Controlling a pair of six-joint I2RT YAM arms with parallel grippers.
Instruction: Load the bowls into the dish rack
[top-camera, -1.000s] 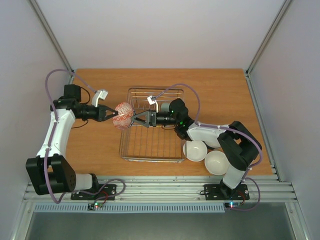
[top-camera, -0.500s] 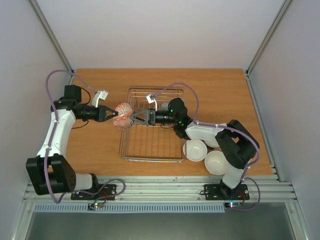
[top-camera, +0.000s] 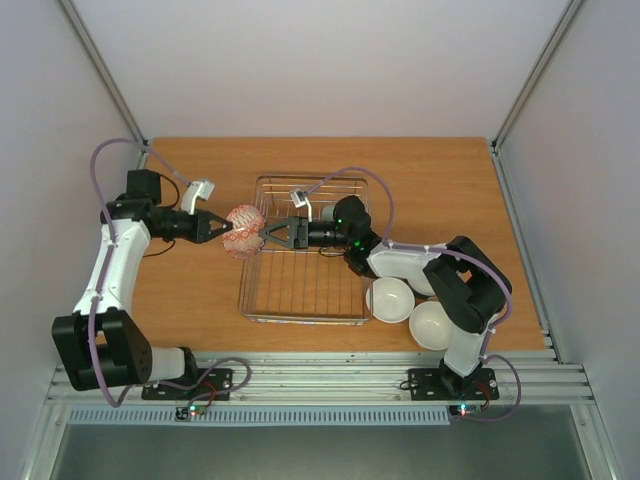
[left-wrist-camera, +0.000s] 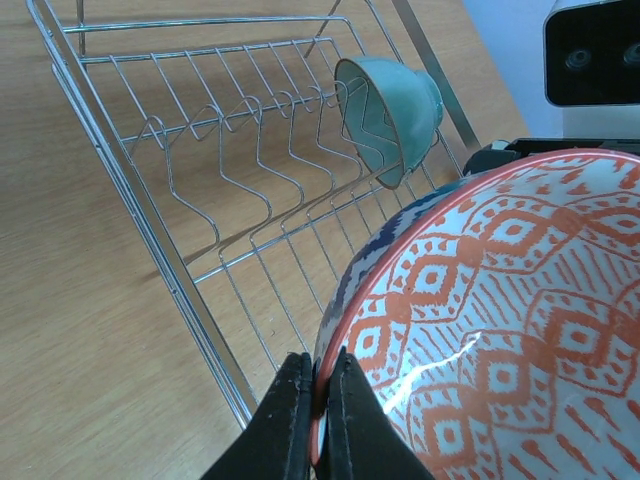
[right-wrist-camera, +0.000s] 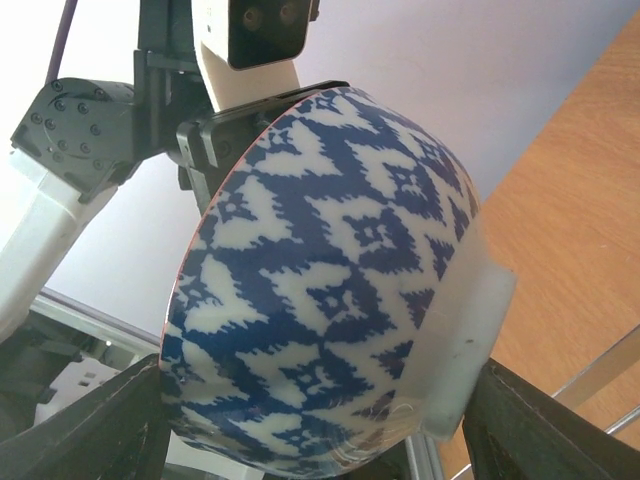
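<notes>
The patterned bowl (top-camera: 244, 231), orange-red inside and blue outside, hangs over the left edge of the dish rack (top-camera: 300, 290). My left gripper (top-camera: 229, 228) is shut on its rim, as the left wrist view shows (left-wrist-camera: 320, 395), with the bowl (left-wrist-camera: 500, 330) filling that frame's lower right. My right gripper (top-camera: 266, 236) is closed on the bowl's base (right-wrist-camera: 320, 290), its fingers held apart by it. A mint green bowl (top-camera: 326, 212) stands on edge in the rack's far part (left-wrist-camera: 390, 115). Two bowls with white insides (top-camera: 390, 300) (top-camera: 433, 325) sit on the table right of the rack.
Another pale bowl (top-camera: 428, 283) lies partly hidden under my right arm. The rack's wire dividers (left-wrist-camera: 220, 190) run along its far side. Bare wooden table (top-camera: 190, 290) lies left of the rack.
My right gripper has closed around the bowl's base. The left gripper and the bowl have shifted slightly left and away.
</notes>
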